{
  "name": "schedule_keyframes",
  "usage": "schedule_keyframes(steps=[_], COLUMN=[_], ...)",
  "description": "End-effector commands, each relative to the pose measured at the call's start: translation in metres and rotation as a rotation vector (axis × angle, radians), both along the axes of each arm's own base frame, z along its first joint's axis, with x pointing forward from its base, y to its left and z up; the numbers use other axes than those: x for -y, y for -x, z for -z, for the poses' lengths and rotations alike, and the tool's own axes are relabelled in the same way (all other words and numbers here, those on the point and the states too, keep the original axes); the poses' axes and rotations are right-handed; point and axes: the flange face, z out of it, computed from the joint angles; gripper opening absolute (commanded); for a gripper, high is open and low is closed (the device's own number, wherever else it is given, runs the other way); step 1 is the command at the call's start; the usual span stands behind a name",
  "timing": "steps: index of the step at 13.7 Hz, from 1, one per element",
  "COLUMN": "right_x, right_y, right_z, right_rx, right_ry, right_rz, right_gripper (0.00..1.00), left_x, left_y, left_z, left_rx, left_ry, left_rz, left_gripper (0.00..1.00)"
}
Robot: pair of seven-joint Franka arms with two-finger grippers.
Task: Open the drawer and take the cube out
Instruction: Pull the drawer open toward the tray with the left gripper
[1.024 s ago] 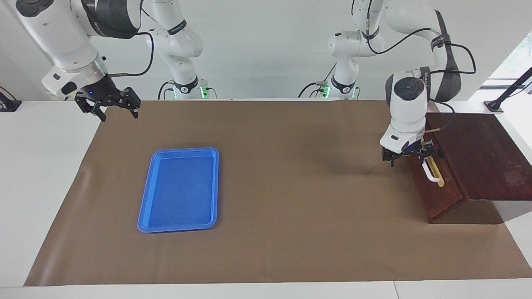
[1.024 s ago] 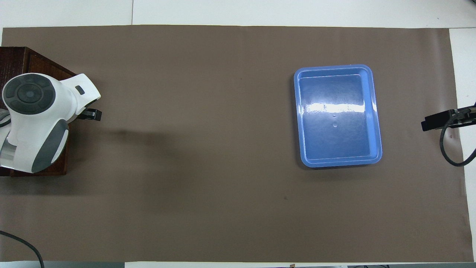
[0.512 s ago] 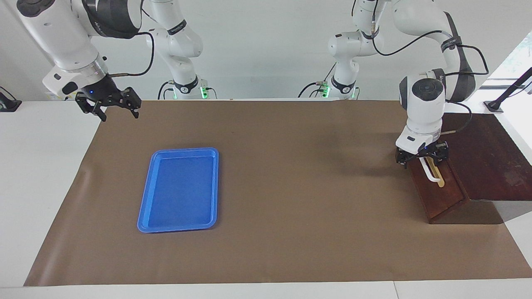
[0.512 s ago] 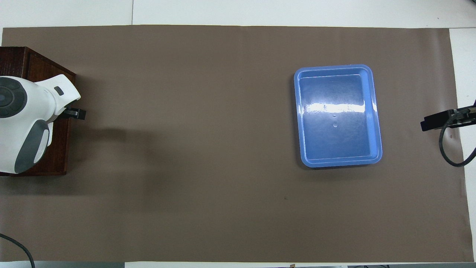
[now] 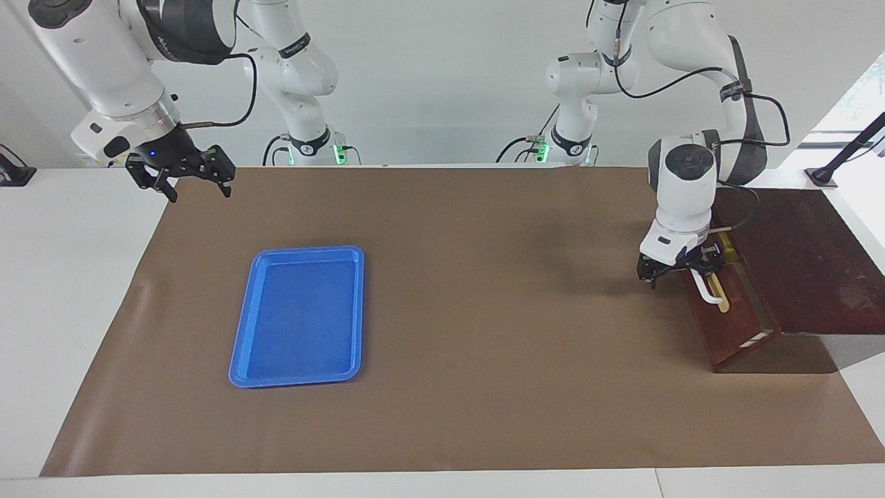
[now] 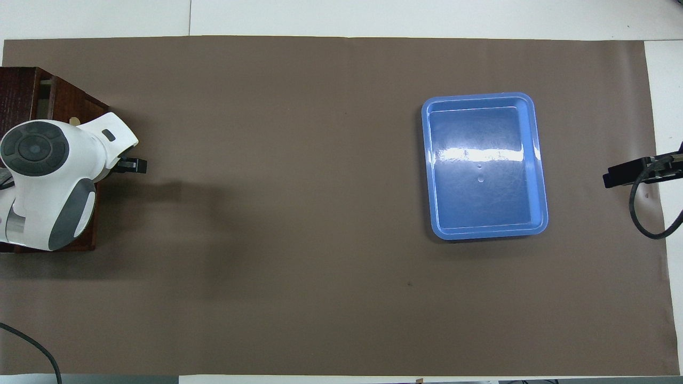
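A: Where is the left gripper point(image 5: 681, 268) sitting?

B: At the end of the white handle point(image 5: 700, 286) nearer the robots, on the drawer point(image 5: 729, 315). The drawer is showing a narrow gap at the box point(image 5: 816, 270), with pale wood peeking out. Whether the fingers are actually pinching the handle, I cannot tell.

A: And the cube?

B: Something yellow is showing in the gap beside the wrist; possibly the cube point(image 5: 724, 243), though mostly hidden.

A: What is worrying you?

B: The gripper is looking off-centre on the handle. Pulling from one end could be twisting the drawer so it jams, or the fingers could be slipping off. A hard tug might drag the whole box across the paper.

A: The right gripper point(image 5: 181, 173)?

B: Waiting in the air over the middle of the mat's edge at its own end, fingers spread, well apart from the tray point(image 5: 299, 315).
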Motion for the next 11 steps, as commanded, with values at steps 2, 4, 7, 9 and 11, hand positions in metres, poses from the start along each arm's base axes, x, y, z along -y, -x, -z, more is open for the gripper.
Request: schedule_keyframes(steps=[2,4,7,9,11], right_x=[0.001,0.001,0.001,0.001,0.001], right_y=[0.005,0.006,0.006,0.006,0.006], right_z=[-0.001,-0.002,-0.002,-0.002,-0.002], right_rx=[-0.003,-0.001,-0.001,-0.001,0.000], right_ry=[0.022,0.022,0.022,0.022,0.022], right_rz=[-0.023,-0.023,-0.022,-0.022,-0.023], right_gripper=[1.00,1.00,1.00,1.00,1.00], left_x=[0.067,0.082,0.098,0.103,0.105], left_y=[0.001,0.005,0.010,0.011,0.013], left_z=[0.000,0.001,0.002,0.001,0.000], left_rx=[-0.012,-0.013,-0.027,-0.032,-0.037], left_ry=[0.078,0.083,0.106,0.118,0.116], left_rz=[-0.029,-0.036,-0.050,-0.063,-0.063], left_gripper=[1.00,1.00,1.00,1.00,1.00])
